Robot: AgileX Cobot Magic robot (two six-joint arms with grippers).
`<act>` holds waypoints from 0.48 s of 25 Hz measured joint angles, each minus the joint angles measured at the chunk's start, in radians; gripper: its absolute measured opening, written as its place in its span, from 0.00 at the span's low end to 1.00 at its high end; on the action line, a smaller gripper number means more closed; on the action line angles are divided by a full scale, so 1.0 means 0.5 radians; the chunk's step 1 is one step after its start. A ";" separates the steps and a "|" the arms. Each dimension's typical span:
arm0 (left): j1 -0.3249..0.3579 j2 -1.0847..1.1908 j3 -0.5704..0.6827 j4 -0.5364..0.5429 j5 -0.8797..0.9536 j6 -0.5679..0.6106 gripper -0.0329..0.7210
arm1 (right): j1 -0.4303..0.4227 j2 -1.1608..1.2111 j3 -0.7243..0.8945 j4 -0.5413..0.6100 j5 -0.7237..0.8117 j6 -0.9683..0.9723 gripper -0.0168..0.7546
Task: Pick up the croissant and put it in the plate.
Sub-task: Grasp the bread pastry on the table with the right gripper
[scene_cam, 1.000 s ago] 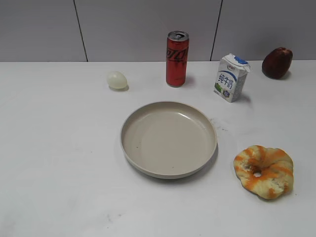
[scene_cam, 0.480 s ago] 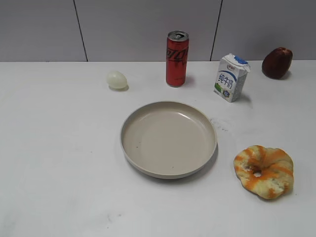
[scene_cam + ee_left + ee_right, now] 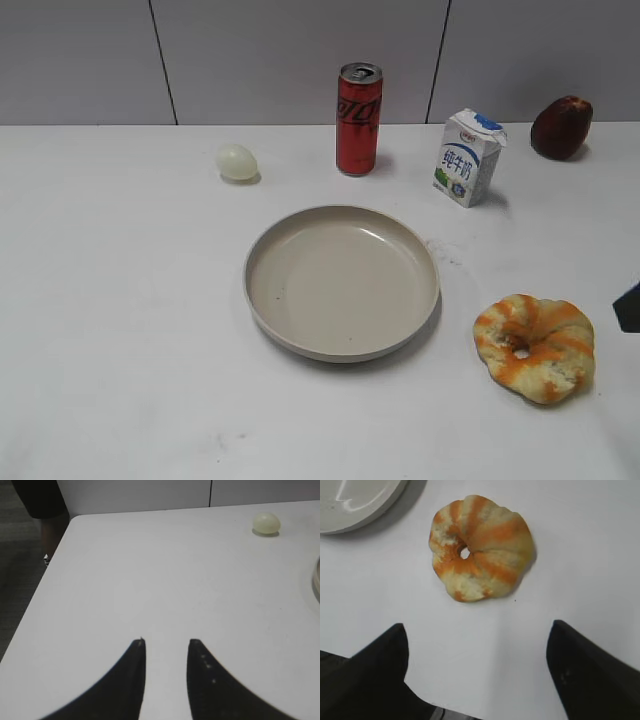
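The croissant point(image 3: 536, 346), a lumpy tan ring with orange streaks, lies on the white table to the right of the plate point(image 3: 342, 282), apart from it. It also shows in the right wrist view point(image 3: 480, 547), with the plate's rim point(image 3: 360, 502) at the top left. My right gripper point(image 3: 477, 630) is wide open and empty, hovering just short of the croissant; a dark tip of it point(image 3: 629, 306) shows at the exterior view's right edge. My left gripper point(image 3: 166, 642) is open and empty over bare table, far left of the plate.
A pale egg point(image 3: 237, 162), a red can point(image 3: 358, 119), a milk carton point(image 3: 468, 157) and a dark red fruit point(image 3: 561, 127) stand along the back. The egg also shows in the left wrist view point(image 3: 266, 523), where the table's left edge point(image 3: 50, 575) drops to the floor.
A dark tip of my right gripper has come into the exterior view at the right edge. The croissant and the other things have not moved.
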 joint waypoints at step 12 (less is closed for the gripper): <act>0.000 0.000 0.000 0.000 0.000 0.000 0.35 | 0.062 1.068 -0.307 -0.017 -0.198 -0.075 0.87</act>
